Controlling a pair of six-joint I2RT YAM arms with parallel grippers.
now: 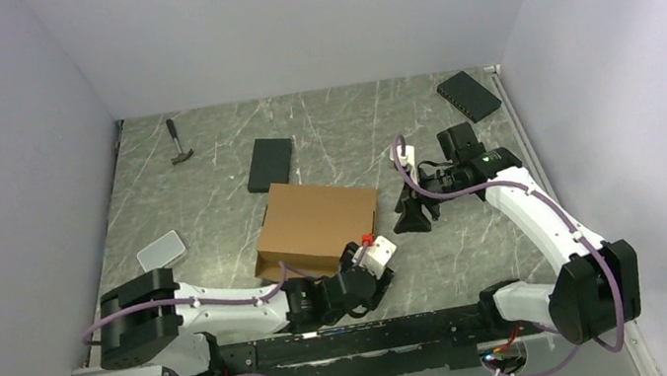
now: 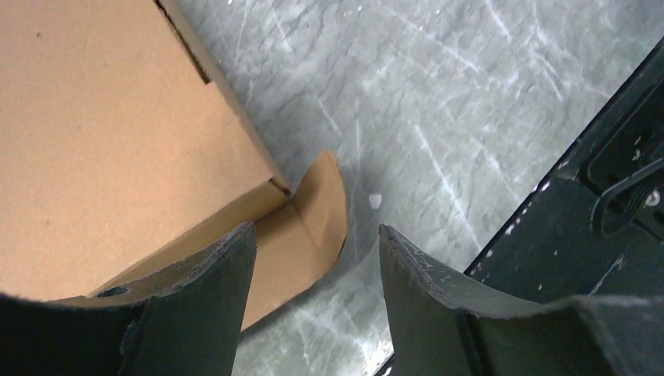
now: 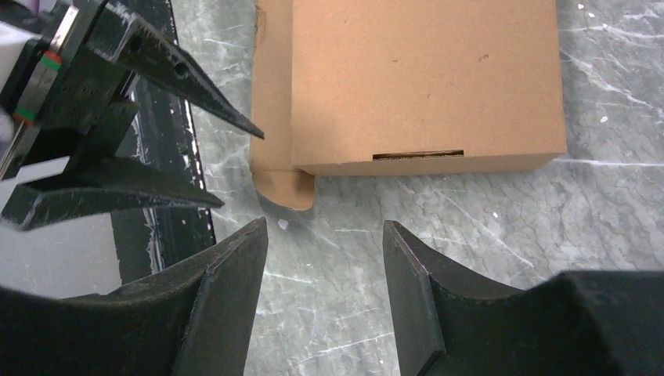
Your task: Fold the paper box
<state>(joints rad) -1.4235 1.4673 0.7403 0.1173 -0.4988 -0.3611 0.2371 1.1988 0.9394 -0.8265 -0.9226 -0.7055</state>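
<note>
While the brown corrugated cardboard box (image 1: 318, 224) lay centred on the table (image 1: 211, 196), the left gripper (image 2: 317, 229) stood spread, empty, at its near right corner, the right gripper (image 3: 325, 225) likewise beside its right edge.

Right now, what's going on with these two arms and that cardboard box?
Two robot arms are folding a brown cardboard box on the table. It looks mostly closed, but one long flap sticks out along its near side. The left gripper is open right beside that flap, not gripping it. The right gripper is open too, hovering off the box's right side, holding nothing.
</note>
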